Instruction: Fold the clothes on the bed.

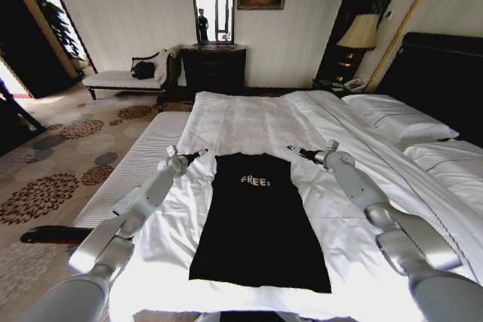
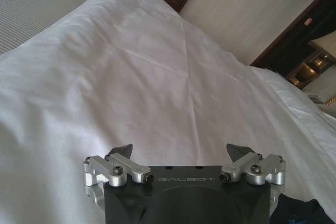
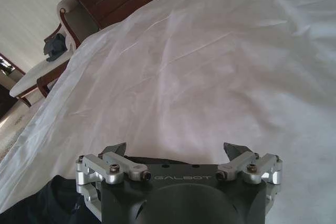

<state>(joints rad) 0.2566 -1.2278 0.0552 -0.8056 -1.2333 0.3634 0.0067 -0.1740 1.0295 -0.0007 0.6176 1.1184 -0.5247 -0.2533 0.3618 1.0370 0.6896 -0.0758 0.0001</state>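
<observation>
The clothes, a black T-shirt point(image 1: 260, 224) with white "FREE!" lettering, lie flat on the bed's white duvet point(image 1: 249, 122), sides tucked in so it forms a long narrow shape. My left gripper point(image 1: 202, 153) hovers just off the shirt's upper left corner, and my right gripper point(image 1: 291, 148) hovers off the upper right corner. Both are open and hold nothing. In the left wrist view the open gripper point(image 2: 181, 153) is over bare duvet with a bit of the shirt point(image 2: 299, 211) at the edge. The right wrist view shows the open gripper point(image 3: 176, 150) beside the shirt point(image 3: 47, 203).
White pillows point(image 1: 400, 118) and a dark headboard point(image 1: 445, 73) lie on the right. A ribbed white mattress edge point(image 1: 136, 164) and patterned carpet point(image 1: 53, 164) are on the left. A pale bench point(image 1: 124, 78) with a dark bag point(image 1: 143, 70) and a dark dresser point(image 1: 215, 68) stand beyond.
</observation>
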